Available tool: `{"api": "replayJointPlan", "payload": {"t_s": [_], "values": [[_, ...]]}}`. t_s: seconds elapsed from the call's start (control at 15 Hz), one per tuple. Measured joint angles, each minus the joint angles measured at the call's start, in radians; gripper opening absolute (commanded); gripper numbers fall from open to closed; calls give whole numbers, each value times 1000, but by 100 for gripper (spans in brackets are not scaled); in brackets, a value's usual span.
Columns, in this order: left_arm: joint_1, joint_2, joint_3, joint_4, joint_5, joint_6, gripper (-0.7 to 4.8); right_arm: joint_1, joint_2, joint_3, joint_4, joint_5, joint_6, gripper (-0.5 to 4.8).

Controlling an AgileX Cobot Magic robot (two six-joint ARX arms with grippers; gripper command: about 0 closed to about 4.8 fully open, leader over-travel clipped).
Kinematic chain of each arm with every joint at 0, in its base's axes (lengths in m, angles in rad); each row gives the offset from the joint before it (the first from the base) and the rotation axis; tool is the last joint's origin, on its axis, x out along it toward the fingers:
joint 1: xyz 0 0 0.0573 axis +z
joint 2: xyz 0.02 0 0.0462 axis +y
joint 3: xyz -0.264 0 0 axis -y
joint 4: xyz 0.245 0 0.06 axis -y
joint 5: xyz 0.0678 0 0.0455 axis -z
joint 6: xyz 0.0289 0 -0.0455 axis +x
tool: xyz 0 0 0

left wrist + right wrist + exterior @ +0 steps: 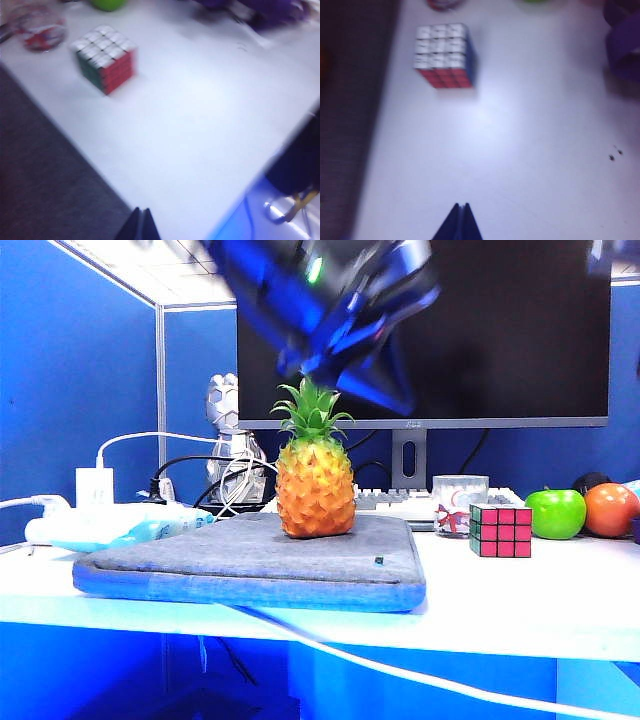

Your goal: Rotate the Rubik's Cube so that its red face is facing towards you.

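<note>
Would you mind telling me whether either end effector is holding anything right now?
Nothing is held: both the left end effector and right end effector are shut on nothing, away from the cube.

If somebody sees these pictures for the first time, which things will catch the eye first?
First the orange plastic pineapple, upright on the grey felt mat mid-table. Then the small Rubik's Cube right of the mat, its red face toward the exterior camera. Both the shut left gripper and shut right gripper hover clear of it.

a matt, woven grey cloth is seen on the laptop sleeve (250, 565). glossy plastic stickers are shown on the rubik's cube (501, 530). the white table (520, 600) is rendered smooth. the green apple (556, 513) is seen shiny, the pineapple (314, 475) bumpy.
</note>
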Motion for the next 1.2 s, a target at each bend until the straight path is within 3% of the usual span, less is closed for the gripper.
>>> {"api": "replayJointPlan", "payload": {"t_s": [0.2,0.4,0.47,0.53,0.93,1.07,1.2], "values": [[-122,-177,-142,9,-151,6,-4,108,-82,0,-23,21,27,-6],[-194,-409,-314,18,-253,-71,-4,241,-183,-34,-50,141,56,-6],[-235,-539,-375,16,-353,-76,-4,292,-277,-93,-70,190,93,-6],[-231,-662,-430,7,-393,-76,-4,346,-385,-151,-61,248,143,-6],[-201,-1061,-745,84,-406,-23,-4,405,-791,-357,-12,350,183,-6],[-203,-1136,-876,231,-401,-18,-5,413,-845,-472,144,331,187,-6],[-172,-1146,-958,393,-368,48,-5,417,-839,-656,383,252,188,-6]]}}
